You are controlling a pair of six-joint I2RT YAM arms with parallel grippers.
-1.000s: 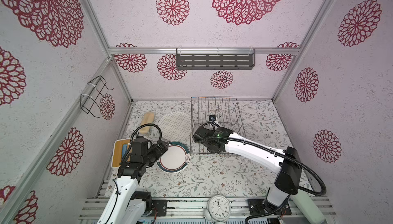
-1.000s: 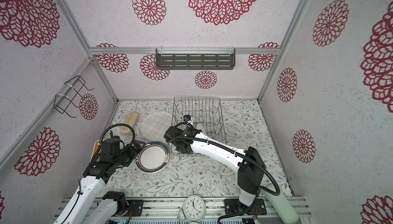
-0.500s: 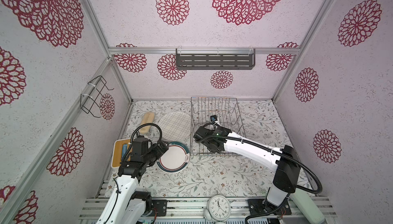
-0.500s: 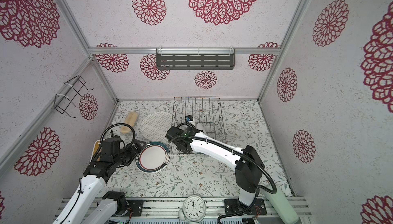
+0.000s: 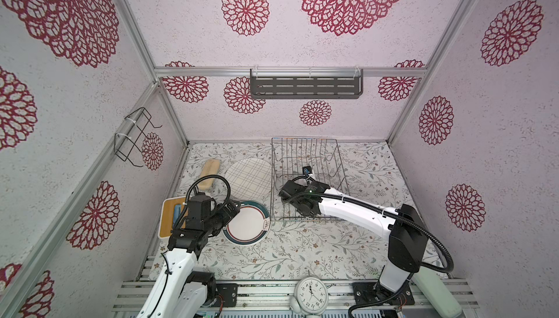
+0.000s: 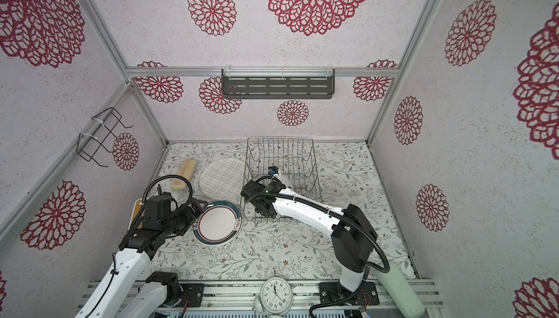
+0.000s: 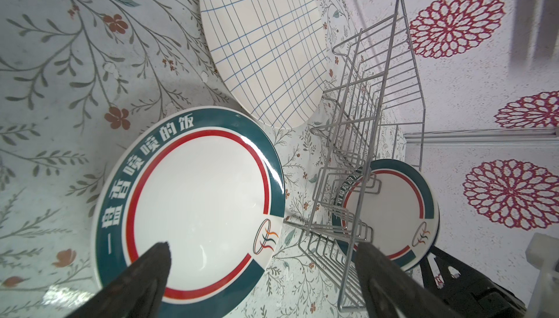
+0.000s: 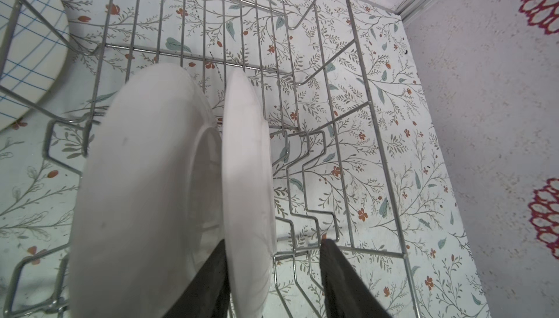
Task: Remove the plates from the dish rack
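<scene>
Two robot arms work over a floral-patterned worktop [image 5: 287, 253] inside a booth whose walls carry red rosettes.

The right tool [image 8: 273, 242] reaches into the dish rack [image 5: 305, 156], a silver wire basket. Its jaws are partly spread and straddle the rim of an upright plate [image 8: 248, 180] that shows its white back. One finger [image 8: 208, 280] lies against that plate, in the gap between it and a second upright plate [image 8: 145, 195] just beside it. The other finger [image 8: 341, 280] stands clear of the rim, so nothing is pinched.

The left tool [image 7: 263, 245] has its jaws spread wide and holds nothing. Just ahead of its fingertips a teal-rimmed plate [image 7: 193, 198] with white lettering lies flat and face up on the worktop, just outside the rack's near corner. Farther from the left tool, a larger cream plate [image 7: 266, 44] with grid lines lies beside the rack's outer wall.

Through the wires, the left wrist view shows the teal-rimmed face [image 7: 390, 207] of one racked plate. I cannot tell which of the two it is.
</scene>
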